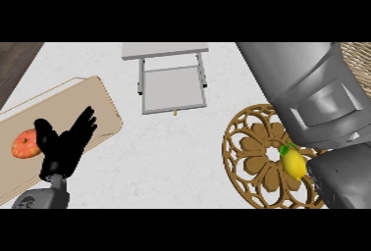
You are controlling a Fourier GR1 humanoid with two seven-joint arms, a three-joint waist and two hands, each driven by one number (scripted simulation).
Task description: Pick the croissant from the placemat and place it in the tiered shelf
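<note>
The round brown openwork placemat (253,157) lies at the right. On it I see only a yellow lemon (293,163) with a green leaf; no croissant shows anywhere. The grey-white tiered shelf (172,78) stands at the top centre, and its visible tiers look bare. My right forearm (311,98) rises from the lower right corner, crosses the placemat's right side and runs out past the picture's upper edge, so its hand is out of sight. My left hand (65,144) rests open at the lower left, fingers up, over the edge of a board.
A tan cutting board (87,103) lies at the left with a red-orange fruit (25,143) on it, beside my left hand. A woven surface (358,54) shows at the upper right. White counter (174,157) spreads between board, shelf and placemat.
</note>
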